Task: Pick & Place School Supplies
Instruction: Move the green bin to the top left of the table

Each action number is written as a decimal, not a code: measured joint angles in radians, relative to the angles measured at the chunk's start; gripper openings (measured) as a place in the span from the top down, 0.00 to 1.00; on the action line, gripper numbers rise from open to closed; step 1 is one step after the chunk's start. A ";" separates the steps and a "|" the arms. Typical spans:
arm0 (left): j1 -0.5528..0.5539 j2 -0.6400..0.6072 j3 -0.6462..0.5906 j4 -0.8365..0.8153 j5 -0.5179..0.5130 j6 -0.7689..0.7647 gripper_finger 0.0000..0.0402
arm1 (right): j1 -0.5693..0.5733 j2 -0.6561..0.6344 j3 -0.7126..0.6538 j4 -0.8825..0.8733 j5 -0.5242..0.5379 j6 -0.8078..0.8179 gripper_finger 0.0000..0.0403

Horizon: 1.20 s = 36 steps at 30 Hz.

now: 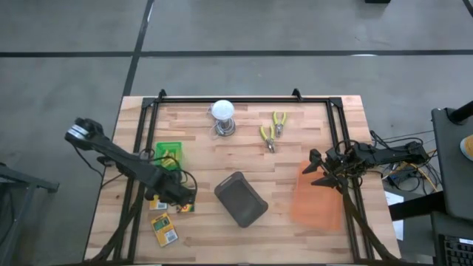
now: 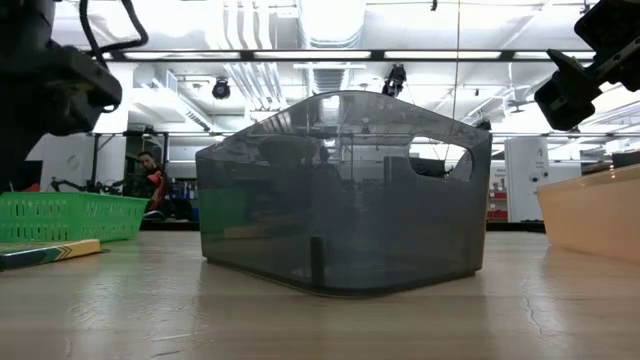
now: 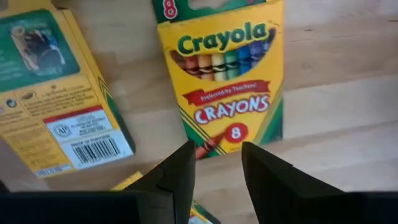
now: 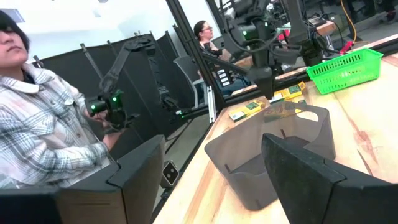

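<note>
**Left gripper low over the crayon boxes**

Crayons lie at the near left part of the wooden table point(image 1: 244, 140), and the left gripper point(image 3: 214, 163) hangs just above them. Its two dark fingers point(image 3: 180, 177) stand a narrow gap apart with nothing between them. Right ahead of the fingertips, face up, is a yellow-and-green crayon box point(image 3: 222, 74); its bottom edge sits just under the tips, but whether they touch it cannot be told. Beside that one lies a second crayon box point(image 3: 59, 106), back side up with its barcode showing. A corner of a third box point(image 3: 134, 182) peeks out close behind the fingers.

Beyond the left gripper sits a green basket point(image 1: 168, 154), and off to its side a grey bin point(image 1: 241, 198) stands mid-table.

The right gripper point(image 1: 316, 169) waits at the right side, jaws spread wide and empty, hovering over the edge of an orange bin point(image 1: 314, 199). A person point(image 4: 43, 118) in a plaid shirt is at the near side of the table.
</note>
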 joint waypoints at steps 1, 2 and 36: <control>0.000 0.006 0.000 -0.009 0.001 0.003 0.66 | 0.000 0.000 0.000 0.000 0.000 0.000 0.35; 0.000 0.012 0.000 -0.019 0.001 0.011 0.66 | 0.000 0.000 0.000 0.000 0.000 0.000 0.35; -0.011 -0.011 -0.001 -0.177 -0.009 0.306 0.66 | 0.000 0.000 0.000 0.000 0.000 0.000 0.34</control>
